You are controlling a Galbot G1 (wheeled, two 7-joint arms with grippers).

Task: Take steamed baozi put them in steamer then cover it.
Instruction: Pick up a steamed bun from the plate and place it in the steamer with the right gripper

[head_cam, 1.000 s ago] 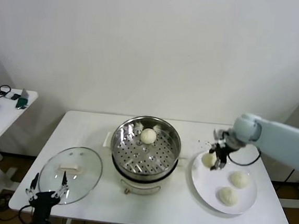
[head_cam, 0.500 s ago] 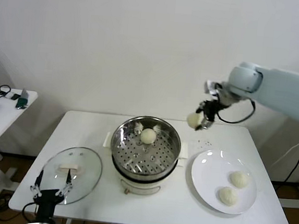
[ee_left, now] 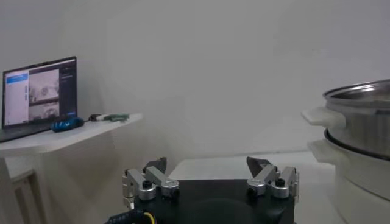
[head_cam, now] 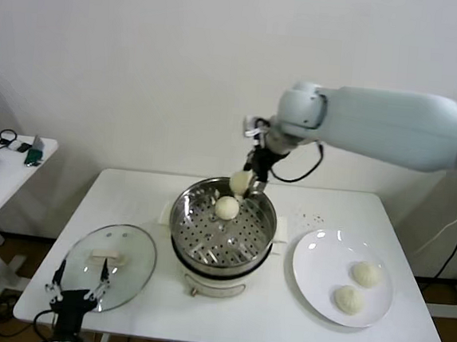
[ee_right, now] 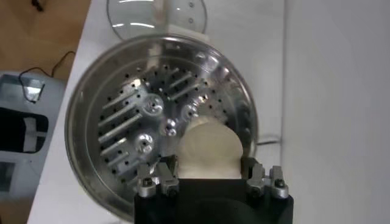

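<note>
While the right hand is gripping a baozi over the steamer rim, releasing early risks it bouncing onto the counter; the left hand is idling open.

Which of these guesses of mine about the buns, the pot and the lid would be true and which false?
1. One baozi already lies in the steamer. True.
2. The right gripper hangs empty above the steamer. False: its jaws are shut on a second bun, over the steamer's far rim.
3. Two buns remain on the white plate. True.
4. The glass lid covers the steamer. False: it lies flat on the table, to the steamer's left.
5. The left gripper grips the lid's handle. False: it hangs with jaws open at the table's near left edge, by the lid, holding nothing.
</note>
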